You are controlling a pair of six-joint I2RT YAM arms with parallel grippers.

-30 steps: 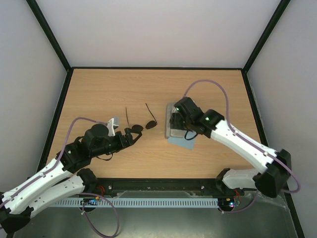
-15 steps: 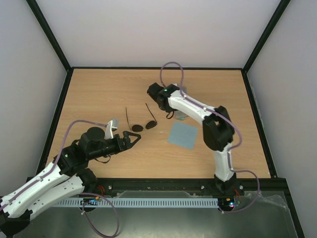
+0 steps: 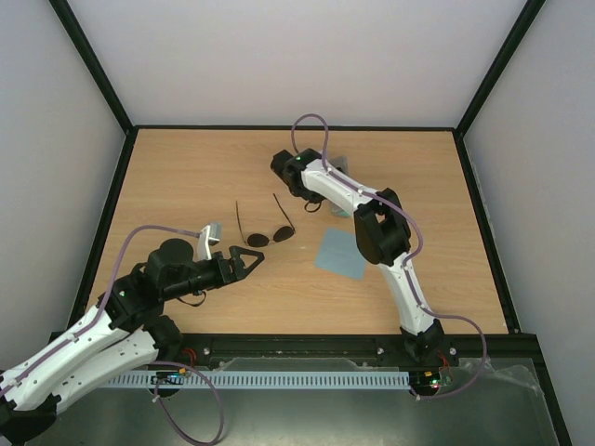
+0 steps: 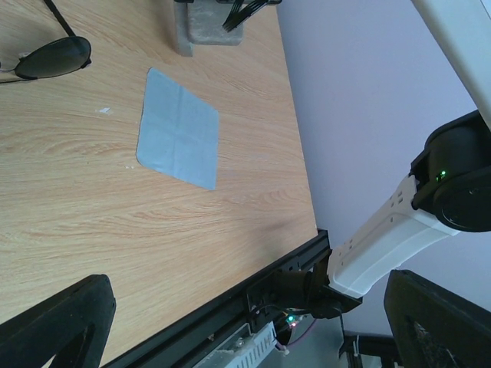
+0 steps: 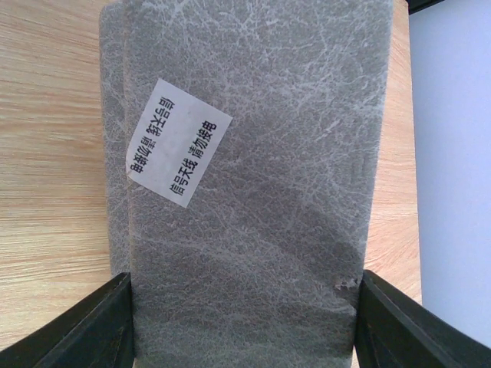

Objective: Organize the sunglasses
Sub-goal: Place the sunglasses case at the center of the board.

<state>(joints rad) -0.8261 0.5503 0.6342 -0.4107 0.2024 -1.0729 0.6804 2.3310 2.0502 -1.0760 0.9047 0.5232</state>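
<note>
left tool (image 3: pixel 251 263) wide open, empty, near sunglasses (image 3: pixel 270 235) on tabletop (image 3: pixel 186 177), right tool (image 5: pixel 242 330) clamped on grey case (image 5: pixel 261 153)

The top external camera looks down from behind the arm bases over the whole table (image 3: pixel 186 177), the left wrist camera looks low across it, sharing the sunglasses (image 4: pixel 54 58), cloth (image 4: pixel 178 139) and grey case (image 4: pixel 201 31), and the right wrist camera sits close against that case.
</note>
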